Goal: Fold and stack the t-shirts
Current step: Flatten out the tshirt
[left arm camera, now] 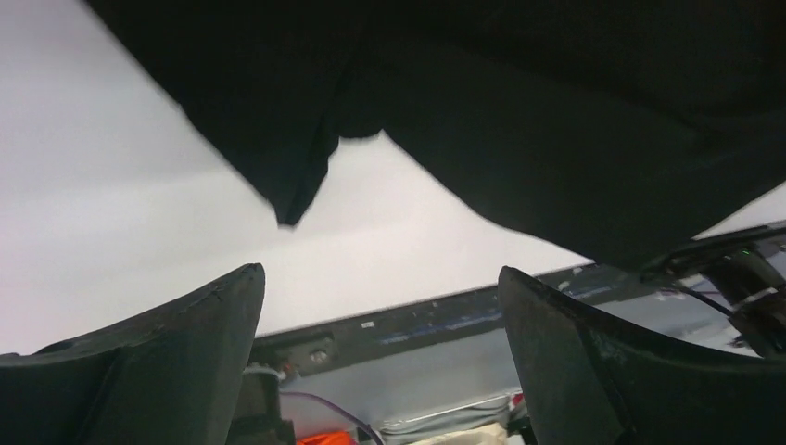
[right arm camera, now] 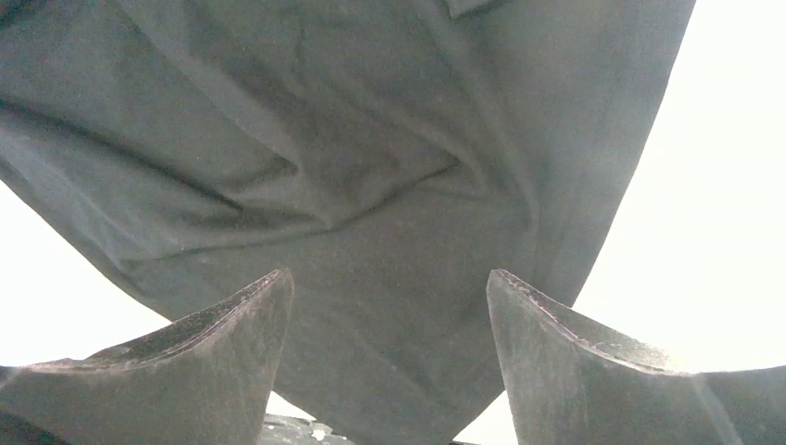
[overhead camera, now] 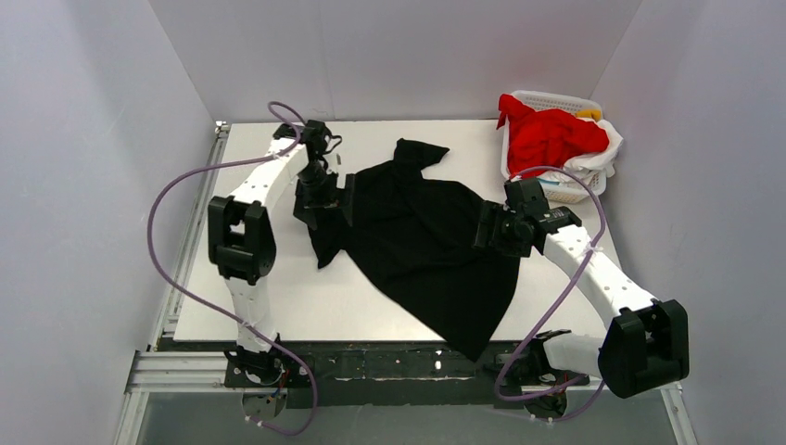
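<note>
The black t-shirt (overhead camera: 417, 241) is lying on the table (overhead camera: 278, 297), its long axis running from an overhanging near corner diagonally toward the far left. The left gripper (overhead camera: 320, 199) and right gripper (overhead camera: 491, 230) are flanking its side edges, the right one closer, both with fingers apart and gripping nothing. The red t-shirt (overhead camera: 551, 139) is sitting in the far-right basket (overhead camera: 556, 97).

the top external camera looked down from above and behind the arm bases, taking in the whole table (overhead camera: 278, 306). both wrist cameras sat very near the black t-shirt (overhead camera: 417, 241), the left one facing the table's near edge. all three views shared that shirt.
</note>
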Robot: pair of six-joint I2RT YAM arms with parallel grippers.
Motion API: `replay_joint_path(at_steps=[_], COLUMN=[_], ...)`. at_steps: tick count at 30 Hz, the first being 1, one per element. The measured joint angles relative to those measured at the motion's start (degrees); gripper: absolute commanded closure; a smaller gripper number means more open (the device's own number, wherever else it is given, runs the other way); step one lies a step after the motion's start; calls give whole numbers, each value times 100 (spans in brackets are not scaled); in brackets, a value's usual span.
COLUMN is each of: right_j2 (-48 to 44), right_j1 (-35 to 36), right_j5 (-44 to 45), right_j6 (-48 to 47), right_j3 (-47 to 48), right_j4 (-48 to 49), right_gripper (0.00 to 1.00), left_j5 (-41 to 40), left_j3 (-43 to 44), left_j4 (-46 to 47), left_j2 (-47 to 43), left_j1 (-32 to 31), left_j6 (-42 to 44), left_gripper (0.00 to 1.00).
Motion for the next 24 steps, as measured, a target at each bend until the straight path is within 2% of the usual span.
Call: replay_joint_path(at_steps=[2,5,9,19,24], right_j2=[-197,-271,-293,-308,-308], right_j1=[0,0,0,0,0], right_j5=[-31,-50,-74,-214,-212], right_j6=[90,177,278,319,319], right_j3=[-188,-413,-636,-752,-752], right_j4=[33,44,127,227,238], right_gripper=[14,14,15,15,15], left_j5=[-22,2,-66,-1167,-1679], left_j3=[151,501,540,232,111], left_j4=[118,332,597,1064,1110], left_j2=[492,1303,1749,1777,1683], left_j1=[-201,-179,-144,-240,-236], left_j6=[173,341,343,63,37], left_gripper=[2,2,2,13,13])
